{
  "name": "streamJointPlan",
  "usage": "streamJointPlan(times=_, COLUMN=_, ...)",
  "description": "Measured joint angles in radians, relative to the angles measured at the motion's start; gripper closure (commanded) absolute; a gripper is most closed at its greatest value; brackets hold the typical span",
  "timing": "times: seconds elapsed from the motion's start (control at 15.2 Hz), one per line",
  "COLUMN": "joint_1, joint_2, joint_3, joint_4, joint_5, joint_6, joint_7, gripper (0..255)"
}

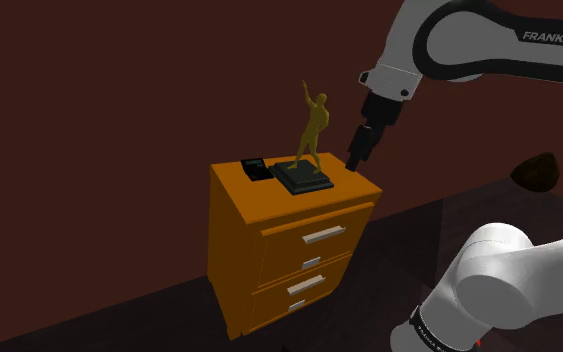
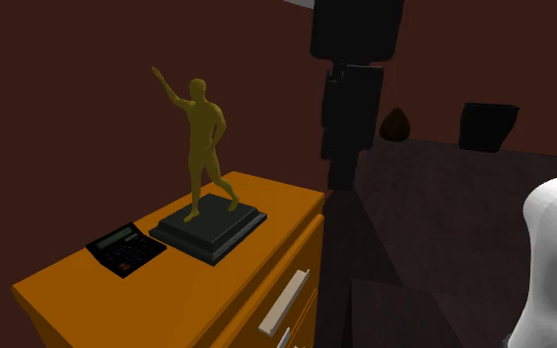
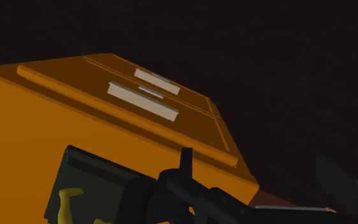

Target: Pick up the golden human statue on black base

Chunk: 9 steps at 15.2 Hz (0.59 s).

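From the shoulder view, the golden statue (image 1: pixel 312 125) stands upright on its black base (image 1: pixel 304 178) at mid-frame, atop the orange chest of drawers (image 1: pixel 239 215) beside a calculator (image 1: pixel 256 168). The gripper (image 1: pixel 357 160) hangs just right of it, seemingly lined up for a sideways approach. The second exterior view puts the gripper right of the figure and clear of it. The wrist view shows the fingers (image 3: pixel 343 184) apart, holding nothing, with the base at the lower left.

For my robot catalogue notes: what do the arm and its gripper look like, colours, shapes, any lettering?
The arm is built of rounded white links with dark bands at the joints. A dark stripe on the upper link carries pale lettering, FRANKA EM, cut by the picture's edge. The gripper is all black, a boxy body narrowing toward its tip. No loose cables are visible.
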Motion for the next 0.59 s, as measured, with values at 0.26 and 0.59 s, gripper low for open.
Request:
streamJointPlan(times=0.26, joint_1=-0.019, joint_2=0.061, joint_3=-0.010, joint_4=0.035, joint_5=-0.018, joint_6=0.052, joint_7=-0.001, gripper=0)
streamJointPlan(times=0.59, joint_1=-0.061, joint_2=0.172, joint_3=-0.039, joint_4=0.100, joint_5=-0.058, joint_6=0.159, joint_7=-0.005, gripper=0)
